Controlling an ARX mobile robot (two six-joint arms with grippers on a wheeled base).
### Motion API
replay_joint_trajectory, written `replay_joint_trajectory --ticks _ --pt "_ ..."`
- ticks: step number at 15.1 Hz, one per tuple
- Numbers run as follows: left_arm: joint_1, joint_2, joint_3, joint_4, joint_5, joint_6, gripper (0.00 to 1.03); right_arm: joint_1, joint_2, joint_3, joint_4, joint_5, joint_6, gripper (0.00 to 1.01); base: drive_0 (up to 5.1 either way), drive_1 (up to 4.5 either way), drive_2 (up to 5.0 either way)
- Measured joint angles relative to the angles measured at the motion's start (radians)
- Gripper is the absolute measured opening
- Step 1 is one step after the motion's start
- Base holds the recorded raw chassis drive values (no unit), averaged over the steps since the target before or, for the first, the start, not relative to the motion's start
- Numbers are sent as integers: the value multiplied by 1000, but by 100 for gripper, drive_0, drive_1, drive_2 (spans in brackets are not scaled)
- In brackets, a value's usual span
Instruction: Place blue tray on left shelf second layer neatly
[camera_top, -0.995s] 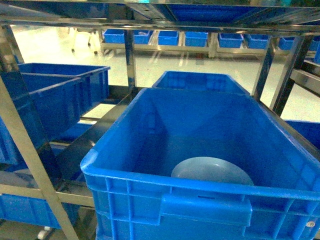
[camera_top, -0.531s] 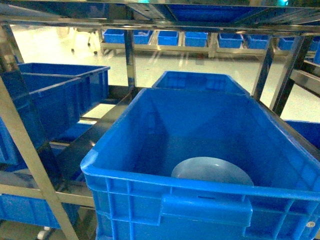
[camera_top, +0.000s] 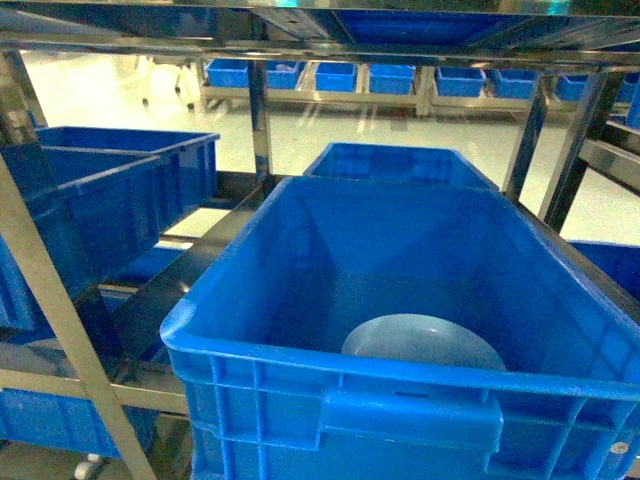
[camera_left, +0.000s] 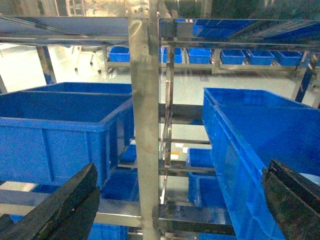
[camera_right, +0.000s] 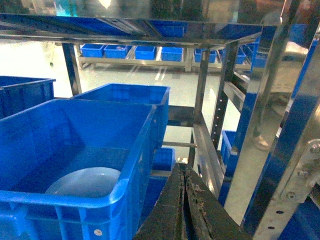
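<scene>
The pale blue tray (camera_top: 424, 343) lies flat on the floor of a big deep-blue crate (camera_top: 300, 260), close to its near wall. It also shows in the right wrist view as the tray (camera_right: 84, 181), left of my right gripper (camera_right: 183, 171), which is shut on nothing outside the crate's right wall. My left gripper (camera_left: 182, 167) is open and empty, its dark fingers (camera_left: 60, 207) spread either side of a steel upright (camera_left: 147, 125). The left shelf (camera_top: 45, 290) is the shiny steel rack to the left. Neither gripper appears in the head view.
Two blue crates (camera_top: 110, 195) sit on the left rack's tier, with more crates below (camera_top: 60, 420). Another crate (camera_top: 400, 162) stands behind the big one. Steel uprights (camera_top: 260, 120) and an upper tier (camera_top: 320, 45) frame the space. Right-hand rack posts (camera_right: 260, 130) stand close to my right gripper.
</scene>
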Motion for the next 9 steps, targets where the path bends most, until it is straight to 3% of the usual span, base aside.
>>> replay_joint_trajectory --ticks 1,3,9 --pt "0 0 0 0 2 0 98 0 -1 0 11 -2 0 2 0 0 0" --pt "0 0 0 0 1 0 98 0 -1 0 8 -2 0 21 0 0 0" --pt "0 0 0 -1 2 0 98 0 -1 0 7 -2 0 92 0 0 0"
